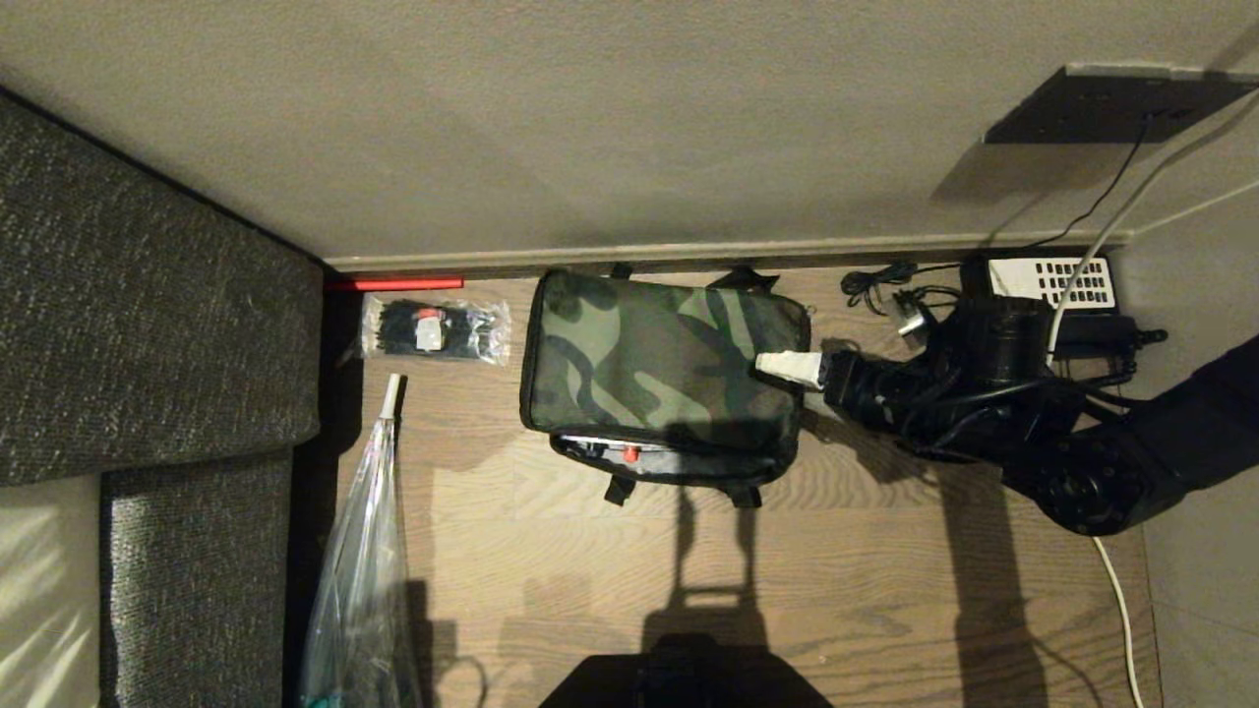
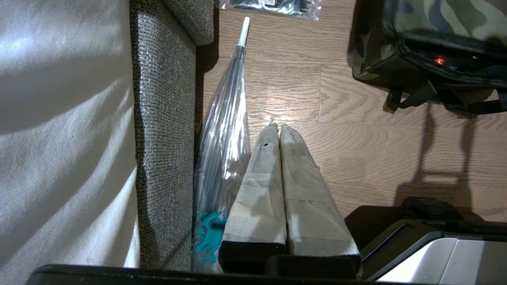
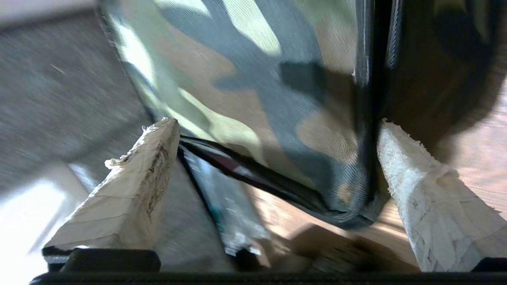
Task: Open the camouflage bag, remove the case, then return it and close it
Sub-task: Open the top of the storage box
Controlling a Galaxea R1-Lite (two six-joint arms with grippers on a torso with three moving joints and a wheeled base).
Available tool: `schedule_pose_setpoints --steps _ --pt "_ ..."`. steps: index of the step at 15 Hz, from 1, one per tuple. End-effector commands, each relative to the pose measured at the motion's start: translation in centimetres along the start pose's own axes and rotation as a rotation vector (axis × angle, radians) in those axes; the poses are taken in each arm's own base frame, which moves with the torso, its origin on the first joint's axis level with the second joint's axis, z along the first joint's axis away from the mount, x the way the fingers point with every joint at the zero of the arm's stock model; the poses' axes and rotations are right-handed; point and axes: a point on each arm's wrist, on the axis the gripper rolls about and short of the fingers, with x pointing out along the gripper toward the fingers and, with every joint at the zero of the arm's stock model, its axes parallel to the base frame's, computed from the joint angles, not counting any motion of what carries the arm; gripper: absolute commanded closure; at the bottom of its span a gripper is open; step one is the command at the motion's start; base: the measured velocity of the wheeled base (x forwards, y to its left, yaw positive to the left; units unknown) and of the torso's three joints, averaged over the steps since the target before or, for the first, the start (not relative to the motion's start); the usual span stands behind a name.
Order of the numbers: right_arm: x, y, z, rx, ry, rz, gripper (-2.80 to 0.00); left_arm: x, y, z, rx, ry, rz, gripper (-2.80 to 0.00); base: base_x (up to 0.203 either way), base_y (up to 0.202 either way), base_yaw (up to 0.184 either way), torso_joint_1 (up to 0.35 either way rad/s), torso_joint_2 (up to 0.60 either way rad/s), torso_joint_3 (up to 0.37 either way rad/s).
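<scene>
Camouflage bag (image 1: pixel 659 369) sits at the centre of the head view on the wooden floor (image 1: pixel 866 570), against the skirting board, its lid down but gaping along the near edge. Through that gap only a sliver of the case (image 1: pixel 629 455) shows, with its red knob; the rest is hidden inside. At upper left of the bag lies a clear packet of black ties (image 1: pixel 436 329), and at lower left a folded transparent umbrella (image 1: pixel 359 570) is cut off by the frame edge. My left pincer (image 2: pixel 276 126) appears only in its wrist view, fingers pressed together, hanging over the floor. My right pincer (image 1: pixel 787 368), at the bag's right end, spreads wide, one finger (image 3: pixel 136 190) over the lid, nothing gripped. My black arm partly hides the telephone (image 1: pixel 1052 282) at upper right.
</scene>
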Motion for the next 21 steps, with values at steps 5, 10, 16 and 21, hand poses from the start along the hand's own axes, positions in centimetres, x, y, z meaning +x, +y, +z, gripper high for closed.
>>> schedule_pose_setpoints --steps 5,10,16,21 --pt "-0.9 3.1 3.0 0.173 -0.065 0.080 -2.80 0.0 0.0 -0.1 0.000 0.001 0.001 0.00 0.000 0.000 0.000 0.000 0.00 0.000" --pt "-0.7 2.0 2.0 0.021 -0.038 0.041 -2.80 0.0 0.0 -0.1 0.000 0.001 0.001 0.00 0.000 0.000 0.000 0.000 0.00 0.000" --pt "0.3 -1.9 -1.6 -0.232 0.054 -0.083 -2.80 0.0 0.0 -0.1 0.000 0.001 0.001 0.00 0.000 0.000 0.000 0.000 0.00 0.000" --pt "0.7 -2.5 -2.3 -0.260 0.062 -0.136 -2.80 0.0 0.0 -0.1 0.000 0.001 0.001 0.00 0.000 0.000 0.000 0.000 0.00 0.000"
